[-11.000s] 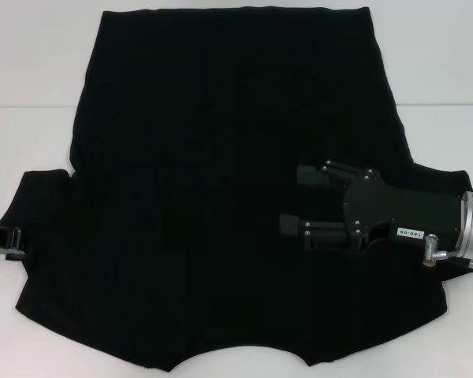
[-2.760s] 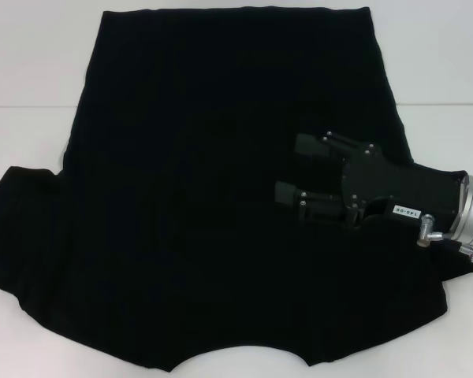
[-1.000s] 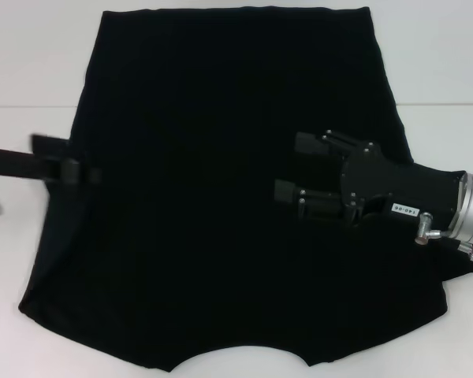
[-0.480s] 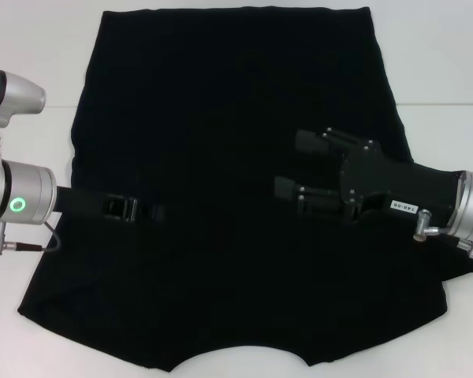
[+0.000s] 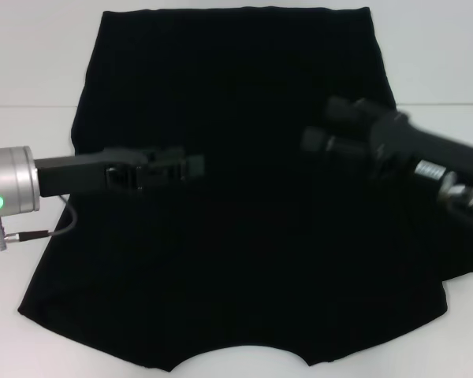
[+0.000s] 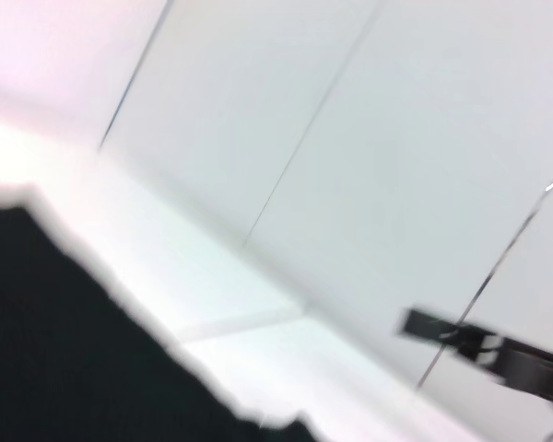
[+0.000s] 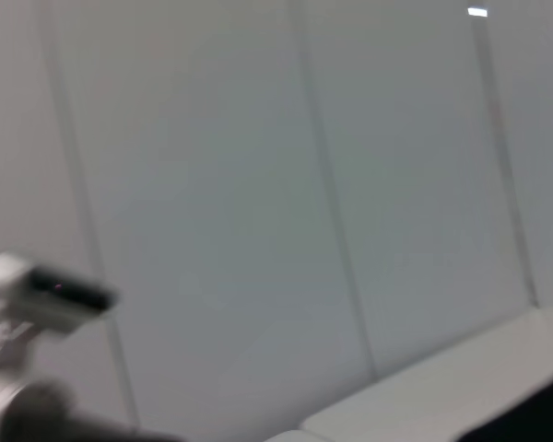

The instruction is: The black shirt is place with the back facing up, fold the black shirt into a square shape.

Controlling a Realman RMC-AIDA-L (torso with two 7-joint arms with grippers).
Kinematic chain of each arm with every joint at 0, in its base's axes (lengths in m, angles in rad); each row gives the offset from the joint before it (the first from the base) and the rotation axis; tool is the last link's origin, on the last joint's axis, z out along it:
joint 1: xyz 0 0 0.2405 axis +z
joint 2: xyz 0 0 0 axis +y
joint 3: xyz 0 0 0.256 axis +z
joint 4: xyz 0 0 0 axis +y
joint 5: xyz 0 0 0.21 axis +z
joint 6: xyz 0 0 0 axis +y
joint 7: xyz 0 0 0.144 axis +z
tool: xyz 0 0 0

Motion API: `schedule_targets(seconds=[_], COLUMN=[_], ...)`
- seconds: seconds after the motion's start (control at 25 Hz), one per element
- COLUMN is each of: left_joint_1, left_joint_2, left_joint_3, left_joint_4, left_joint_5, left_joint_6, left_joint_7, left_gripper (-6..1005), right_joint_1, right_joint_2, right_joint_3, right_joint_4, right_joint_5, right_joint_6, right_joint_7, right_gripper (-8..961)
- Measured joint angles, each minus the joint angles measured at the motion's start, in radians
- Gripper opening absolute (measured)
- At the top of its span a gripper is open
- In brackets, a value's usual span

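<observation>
Black shirt [image 5: 236, 197] is filling the frame; left gripper [image 5: 191, 167], jaw state unclear, is reaching centre-left; right gripper [image 5: 319, 130], wide open, upper right. Best to fold symmetrically.

**Count: one shirt, two grippers, one table**

- Black shirt [image 5: 244, 252]: 1, left sleeve folded in, right sleeve still out.
- Grippers: 2. Left gripper [image 5: 191, 167] over the shirt's left half; right gripper [image 5: 319, 130] over its right half.
- Silver wrist cylinders: 2, one per arm.
- Green ring light: 1, on left wrist.
- White table [image 5: 31, 63]: 1.
</observation>
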Motion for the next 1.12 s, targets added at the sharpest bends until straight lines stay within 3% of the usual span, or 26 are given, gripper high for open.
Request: schedule_targets(seconds=[0.24,0.44,0.64,0.88,1.12], left_joint_1=[0.033,0.047,0.054,0.059,0.068], left_joint_2=[-0.008,-0.015,-0.015,-0.016,-0.017], left_joint_3=[0.001,0.024,0.034,0.034,0.035], left_joint_4=[-0.193,-0.23,-0.228,-0.212,-0.21], left_joint_5=[-0.184,-0.164,-0.07,0.01,0.057], left_joint_6=[-0.005,-0.033,-0.036,-0.004,0.033], left_joint_7=[0.406,0.637,0.755,0.767,0.795], left_gripper=[654,761,923,922,922], right_joint_1=[-0.005,-0.035,-0.054,-0.055,-0.046], right_joint_2=[-0.058,-0.125,-0.186,-0.218,-0.24], right_joint_3=[0.055,0.046,0.047,0.078,0.159], right_joint_4=[-0.002,-0.005,-0.048,-0.17,-0.195], right_joint_5=[-0.003,-0.024,-0.218,-0.558,-0.707], right_joint_6=[0.153,0.241,0.256,0.181,0.031], right_joint_7=[0.411,0.724,1.029,1.307,1.406], right_gripper=[838,832,826,819,812])
